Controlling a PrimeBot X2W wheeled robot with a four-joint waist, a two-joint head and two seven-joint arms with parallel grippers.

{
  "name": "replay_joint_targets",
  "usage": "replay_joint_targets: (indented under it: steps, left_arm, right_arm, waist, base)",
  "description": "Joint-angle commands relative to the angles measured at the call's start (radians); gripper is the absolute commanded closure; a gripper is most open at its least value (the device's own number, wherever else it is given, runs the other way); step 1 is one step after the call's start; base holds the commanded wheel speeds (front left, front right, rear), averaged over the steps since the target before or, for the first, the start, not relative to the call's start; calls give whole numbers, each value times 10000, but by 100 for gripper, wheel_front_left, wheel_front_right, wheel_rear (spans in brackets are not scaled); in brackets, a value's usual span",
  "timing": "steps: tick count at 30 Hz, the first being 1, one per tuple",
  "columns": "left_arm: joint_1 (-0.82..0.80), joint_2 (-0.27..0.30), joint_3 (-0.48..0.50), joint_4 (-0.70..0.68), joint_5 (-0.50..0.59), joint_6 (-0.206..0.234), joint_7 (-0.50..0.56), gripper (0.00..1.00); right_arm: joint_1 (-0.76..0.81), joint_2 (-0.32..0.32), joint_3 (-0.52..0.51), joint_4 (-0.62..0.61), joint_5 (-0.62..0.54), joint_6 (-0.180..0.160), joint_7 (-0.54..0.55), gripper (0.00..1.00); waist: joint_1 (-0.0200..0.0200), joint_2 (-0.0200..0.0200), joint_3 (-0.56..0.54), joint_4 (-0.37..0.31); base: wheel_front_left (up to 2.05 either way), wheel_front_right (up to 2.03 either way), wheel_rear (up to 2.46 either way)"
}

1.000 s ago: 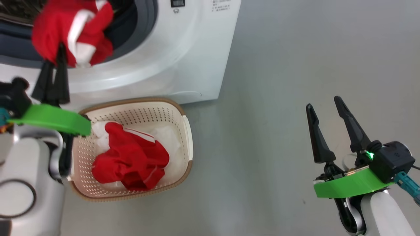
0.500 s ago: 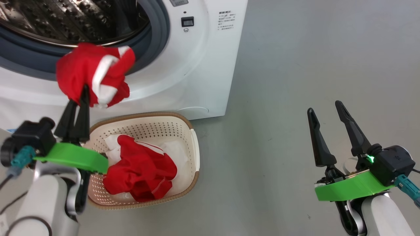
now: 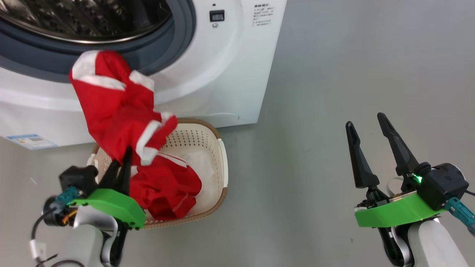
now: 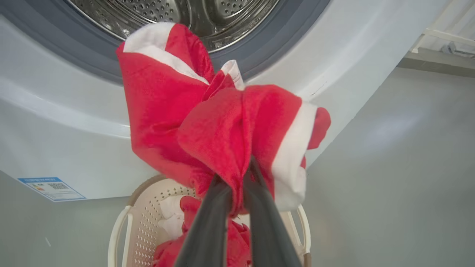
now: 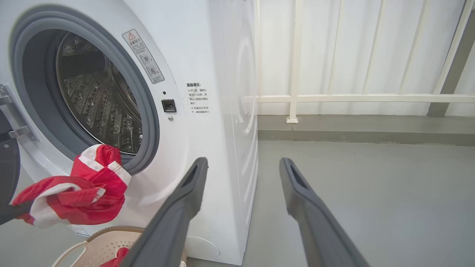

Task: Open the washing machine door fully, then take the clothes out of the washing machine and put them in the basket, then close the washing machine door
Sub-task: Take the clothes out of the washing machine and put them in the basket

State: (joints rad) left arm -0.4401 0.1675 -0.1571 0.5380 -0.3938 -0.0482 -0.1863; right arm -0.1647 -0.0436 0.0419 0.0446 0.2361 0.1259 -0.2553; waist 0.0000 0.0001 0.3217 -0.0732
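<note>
At the far left, a blue label (image 3: 31,141) sits low on the front of the washing machine (image 3: 230,74), which stands on the grey floor (image 3: 334,55). Just right of it, the left gripper (image 3: 124,157) is clamped on a red garment (image 3: 111,107) with white trim, its two dark fingers pinched together on a fold. The cloth hangs in the air outside the grey gasket (image 3: 178,37), below the steel drum (image 3: 85,18) and above the far left part of the basket (image 3: 219,155). The basket stands on the floor just in front of the machine's base and holds a second red garment (image 3: 167,189), bunched over something white. In the right wrist view the washing machine door (image 5: 6,163) shows as a dark sliver at the left edge, swung clear of the opening. Well to the right, over bare floor, the right gripper (image 3: 365,120) hovers with its fingers spread wide apart, holding nothing.
</note>
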Motion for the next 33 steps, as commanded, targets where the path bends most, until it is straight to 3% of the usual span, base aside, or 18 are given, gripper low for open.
replay_joint_targets:
  steps: [1,12,19,23,33]
  left_arm:
    - [-392,189,259,80,-81,-97,-73,100]
    - [-1848,-256,27,3905,-298,-537,-589,100]
    - [-2843,-446,-18,6235,-290,-435,-697,100]
    - [-3424,-480,39,7064,-426,-289,-484,100]
    - [-4004,-168,-176,7434,-386,-250,448,100]
  right_arm:
    - [-165,-66,208,-295,-82,48,-65,0]
    - [-460,-66,202,-336,-99,48,-65,0]
    - [-693,-66,189,-447,-146,48,-65,0]
    - [-845,-66,142,-533,-206,48,-65,0]
    - [-1042,-66,232,-635,5,48,-65,0]
  waist:
    - [0,-1,200,-5]
    - [0,-1,970,-102]
    - [0,-1,1683,-356]
    - [0,-1,2231,-563]
    - [0,-1,2981,-906]
  base:
    - [0,0,0]
    - [0,0,0]
    - [0,0,0]
    - [0,0,0]
    - [0,0,0]
